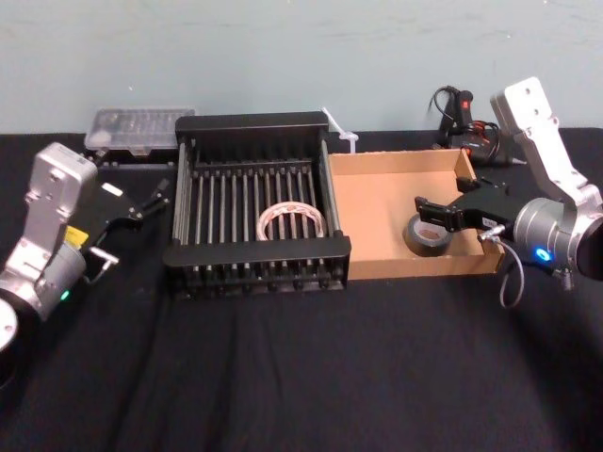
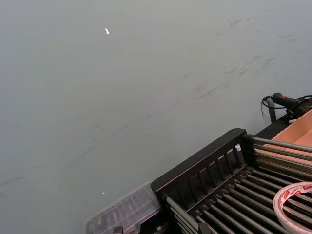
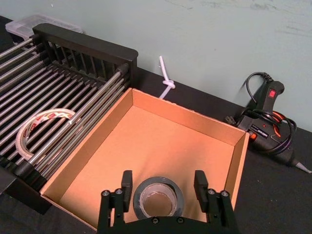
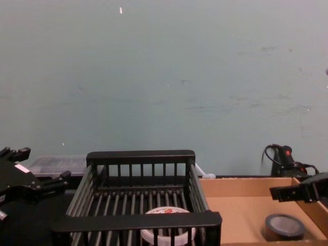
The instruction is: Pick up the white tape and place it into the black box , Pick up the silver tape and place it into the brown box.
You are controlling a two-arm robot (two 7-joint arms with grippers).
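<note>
Your right claw (image 3: 164, 185) hangs above the brown box (image 3: 161, 141), jaws apart. The silver tape (image 1: 426, 245) lies straight beneath it, flat on the cardboard floor with its hole facing up. No finger looks to be touching the tape, so you can judge it as released. The move left is to lift straight up. Past the far wall, ahead of the claw, a glue gun (image 3: 265, 122) and its cable lie on the table (image 1: 301, 377), well clear. On the claw's left, the black box (image 1: 254, 252) sits against the cardboard, with the white tape (image 3: 35, 123) lying flat on its slatted bottom. Your left claw (image 1: 149, 202) is parked beyond that crate on its far side, jaws also apart, with a clear plastic case (image 1: 137, 127) just ahead of it. Both rolls look to be where the task wants them.
</note>
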